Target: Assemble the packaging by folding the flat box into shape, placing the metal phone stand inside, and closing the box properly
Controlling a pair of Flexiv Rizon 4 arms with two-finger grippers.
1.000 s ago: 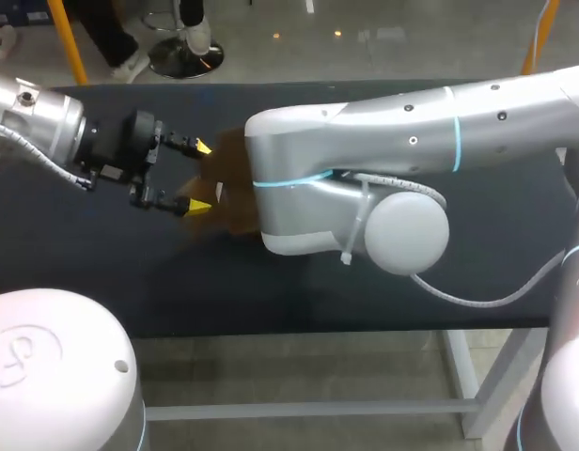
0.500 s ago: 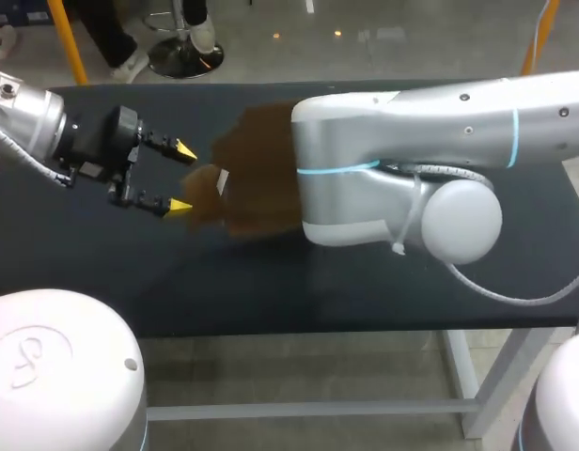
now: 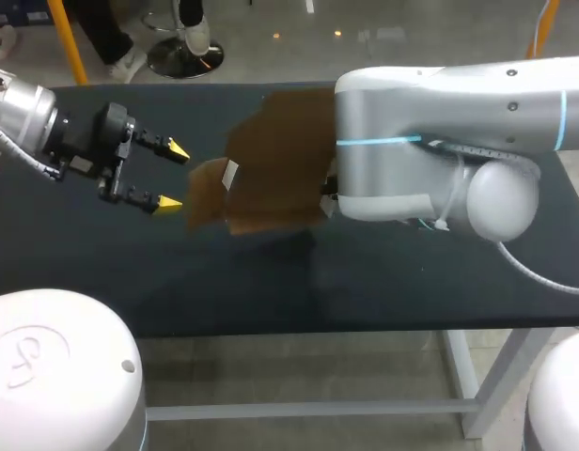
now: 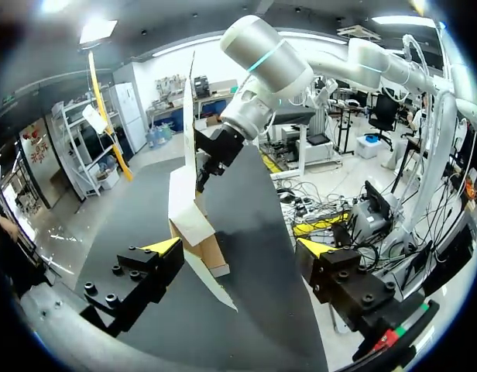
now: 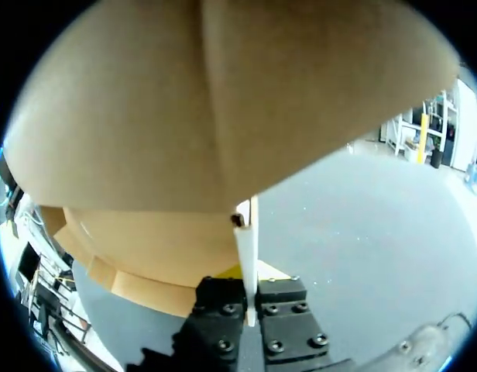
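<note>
The box (image 3: 275,160) is brown card, only partly folded, and it is up off the dark table (image 3: 412,272). My right arm (image 3: 440,132) comes across and covers the side of the box that is away from the left gripper (image 3: 174,177), so I cannot see what holds the box here. The left gripper hangs just beside the box's small flap (image 3: 203,193). Its fingers are wide apart and touch nothing. I think it sits there so it can push or pinch that flap next.

From the left wrist, the box stands ahead of the left gripper's spread fingers, near but not touching. The right gripper (image 4: 204,172) pinches the box on its far side, up high. That way the box hangs free and its flaps can be bent.

From the right wrist, the box fills the top and left. A thin card edge runs right between the right gripper's fingers, and they squeeze it from both sides. That tight grip holds the box steady.

No phone stand shows near the box, so I think the folding is not done yet.
</note>
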